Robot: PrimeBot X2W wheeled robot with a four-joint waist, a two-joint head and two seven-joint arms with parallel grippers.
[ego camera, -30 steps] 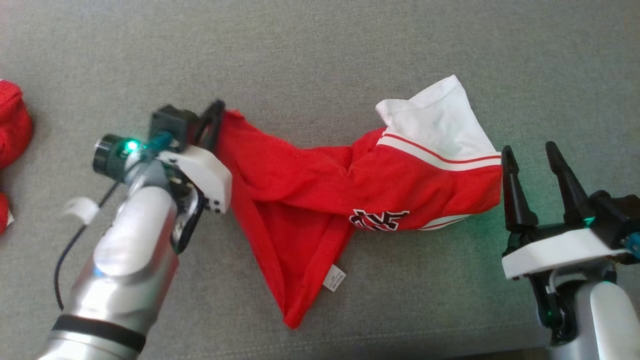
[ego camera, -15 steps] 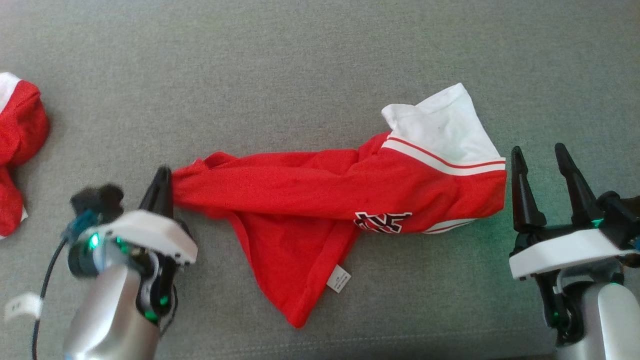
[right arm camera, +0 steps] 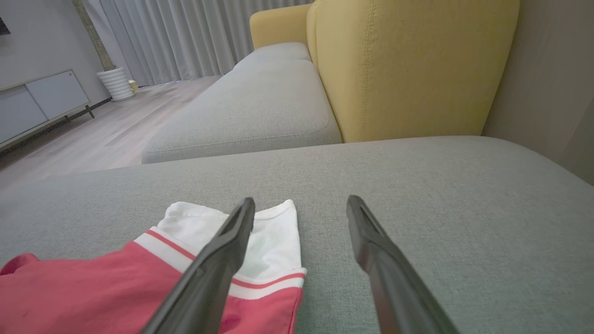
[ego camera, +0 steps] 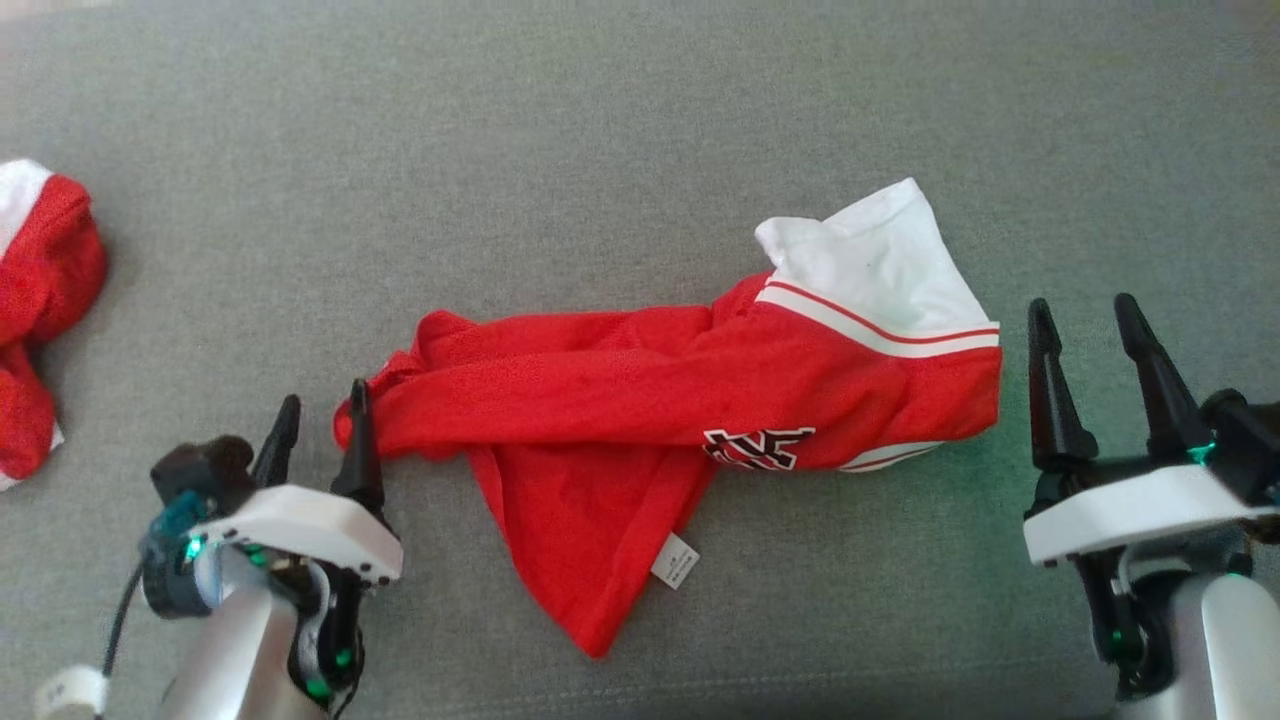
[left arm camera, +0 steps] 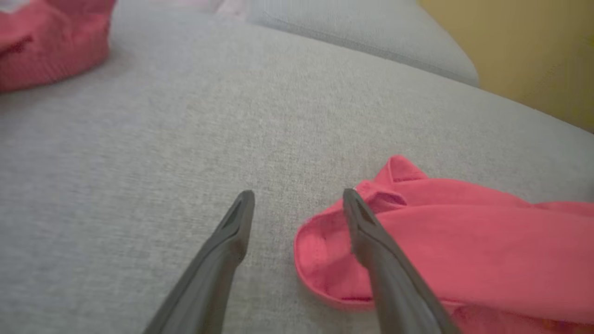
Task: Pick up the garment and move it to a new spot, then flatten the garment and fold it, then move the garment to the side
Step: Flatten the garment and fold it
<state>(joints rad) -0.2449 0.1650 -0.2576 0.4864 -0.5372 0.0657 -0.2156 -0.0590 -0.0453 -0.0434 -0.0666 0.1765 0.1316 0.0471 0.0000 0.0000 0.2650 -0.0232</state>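
Two grippers: the left gripper (ego camera: 324, 395) and the right gripper (ego camera: 1082, 305) stood at the near edge of the cushion (ego camera: 600, 150), one at each end of the garment (ego camera: 640, 390). This placing was judged to suit a two-ended pull to flatten it.
Left jaws: parted and empty. The inner finger lay against the bunched red end and the outer finger stood over bare cushion, so the cloth rested free rather than pinched.
Right jaws: spread wide and holding nothing, just beside the striped end but apart from it. They were judged ready to take that end.
Garment position: across the middle of the cushion, between the grippers. It was long, twisted and doubled on itself, and not yet flat.
Garment material: limp red knit with a fine mesh-like grain. One triangular flap pointed toward the near edge.
Care label (ego camera: 675, 560): a small white tag at the edge of that flap, which suggested a hem had turned outward.
Emblem (ego camera: 755, 447): black-and-white lettering, partly lost in a fold.
White panel (ego camera: 880, 265): smooth white cloth at the far right end, bordered by white and red stripes and creased upward.
Cushion surface: grey woven upholstery, finely textured, broad and level, and so a fit bed for folding.
Second red cloth (ego camera: 40, 290): a rumpled heap at the far left, well apart from the garment.
Backrest (right arm camera: 408, 65): yellow and padded with a stitched seam, rising beyond the cushion.
Curtains (right arm camera: 185, 37): pale, pleated and farthest off.
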